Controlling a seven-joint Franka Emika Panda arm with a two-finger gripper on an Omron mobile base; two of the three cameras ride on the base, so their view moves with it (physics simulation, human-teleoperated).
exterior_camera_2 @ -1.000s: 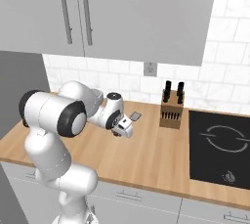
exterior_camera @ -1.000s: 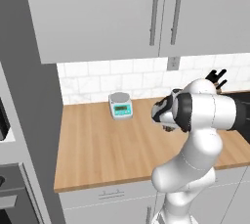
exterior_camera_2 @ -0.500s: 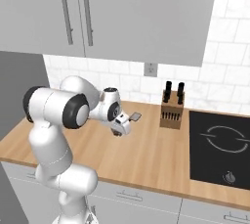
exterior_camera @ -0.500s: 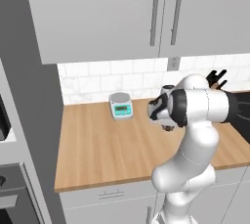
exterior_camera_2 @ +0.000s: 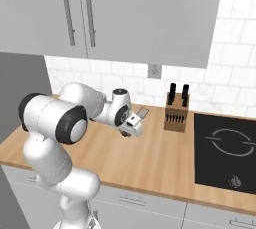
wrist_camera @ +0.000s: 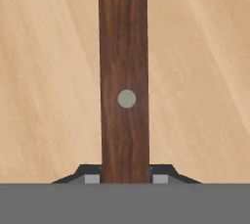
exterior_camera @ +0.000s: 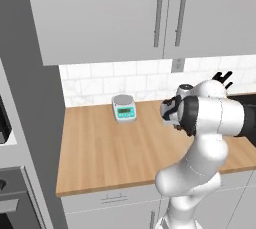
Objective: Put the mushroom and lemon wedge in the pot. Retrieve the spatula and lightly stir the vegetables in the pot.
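Closest in, in the hand view, the brown wooden handle of the spatula is seen running straight up from between the two dark fingertips, with two pale rivets set along it. The gripper is clamped on that handle, one fingertip pressed against each side, and the wooden counter lies behind it.

From the right base view, the gripper is held above the counter, partway along the worktop, and the flat dark grey blade of the spatula is seen projecting up and toward the wall from it. In the left base view the gripper is largely masked by the arm's own wrist, so the grip cannot be judged there.

Further right, a wooden knife block with dark handles is stood near the tiled wall, and a black hob is set into the counter beside it. Further left, a small kitchen scale is placed against the backsplash. Grey wall cabinets are hung above.
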